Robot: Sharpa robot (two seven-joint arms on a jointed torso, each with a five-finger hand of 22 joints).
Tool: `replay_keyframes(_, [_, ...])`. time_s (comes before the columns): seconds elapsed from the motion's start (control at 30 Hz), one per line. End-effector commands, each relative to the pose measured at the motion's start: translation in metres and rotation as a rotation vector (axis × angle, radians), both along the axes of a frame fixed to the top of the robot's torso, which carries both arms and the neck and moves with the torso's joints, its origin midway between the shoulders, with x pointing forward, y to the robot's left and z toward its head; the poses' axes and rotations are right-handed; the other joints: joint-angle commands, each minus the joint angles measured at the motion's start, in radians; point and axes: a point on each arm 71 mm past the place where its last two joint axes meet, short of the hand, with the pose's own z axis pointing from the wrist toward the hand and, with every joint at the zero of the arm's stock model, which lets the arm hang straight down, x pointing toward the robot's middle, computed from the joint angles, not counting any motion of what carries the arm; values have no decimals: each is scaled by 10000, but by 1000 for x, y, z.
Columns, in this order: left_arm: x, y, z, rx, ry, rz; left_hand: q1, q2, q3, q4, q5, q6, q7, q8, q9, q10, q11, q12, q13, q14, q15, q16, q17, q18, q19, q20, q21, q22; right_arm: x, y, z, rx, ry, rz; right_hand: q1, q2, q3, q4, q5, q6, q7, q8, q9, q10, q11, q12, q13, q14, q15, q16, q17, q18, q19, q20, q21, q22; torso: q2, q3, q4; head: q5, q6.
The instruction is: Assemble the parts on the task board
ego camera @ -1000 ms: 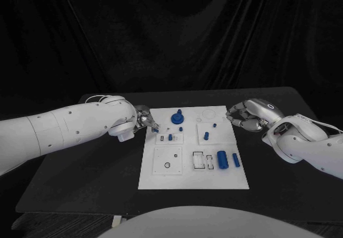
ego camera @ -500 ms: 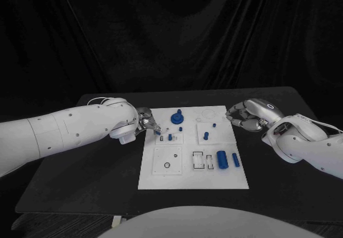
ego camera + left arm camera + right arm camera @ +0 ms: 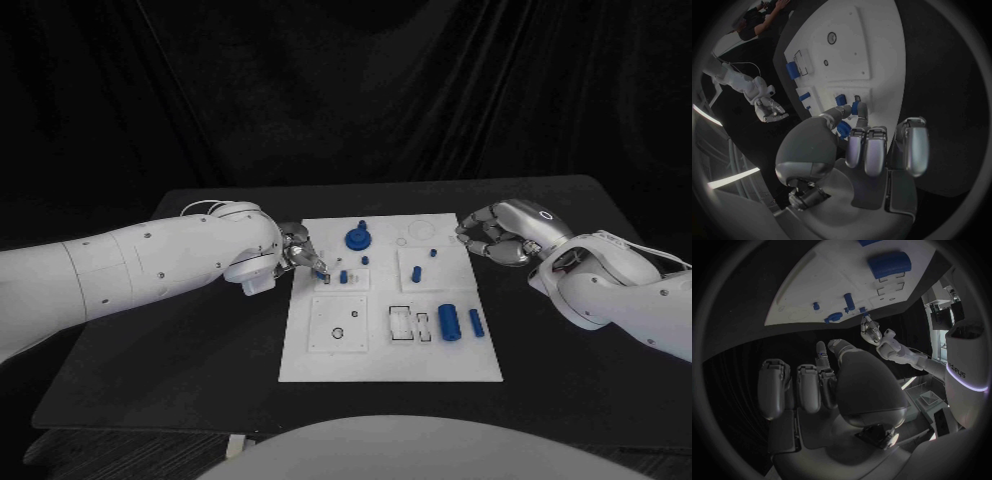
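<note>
Notably, we found the left hand [image 3: 296, 252] pinching a small blue part [image 3: 858, 107] at the task board [image 3: 389, 360] left edge, centre-left of frame; right hand [image 3: 495, 232] curled, empty, farther off.

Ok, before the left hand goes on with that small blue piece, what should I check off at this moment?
1. Left hand holds a small blue piece between thumb and finger: ok.
2. Piece is over the white board, near its left edge: ok.
3. Piece lines up with a slot: cannot tell.
4. Right hand is off the board's far right corner, clear of the left hand: ok.
5. Right hand holds nothing, fingers curled: ok.
6. Large blue cylinder lies away from the left hand: ok.
</note>
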Motion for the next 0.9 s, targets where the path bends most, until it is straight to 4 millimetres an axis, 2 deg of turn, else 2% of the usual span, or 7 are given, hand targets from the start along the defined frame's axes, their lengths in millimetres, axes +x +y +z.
replay_keyframes(0.03, [-1,-1,-3,-23,113,-70,-5,85,8,65,2,39,-16,3,10,869,-80,-53,2438,971,-71,29,2533,90,-6,-69,-28,2013,0,0,-1,22,-26,-127,69,-1,46,-15,45,67,26,-49,16,1061,51,35,2634,739,69,-34,923,157,391,87,-38,2110,6,0,4,-10,0])
replay_keyframes(0.9, [-1,-8,-9,-363,-7,-253,77,131,37,45,94,24,-16,-2,20,839,-86,-87,2407,954,-82,15,2499,97,-23,-83,-62,2003,0,-1,-1,124,10,-125,69,-2,48,-17,45,70,25,-48,18,1061,47,35,2634,738,68,-36,919,154,395,87,-29,2113,3,1,-2,-28,0])
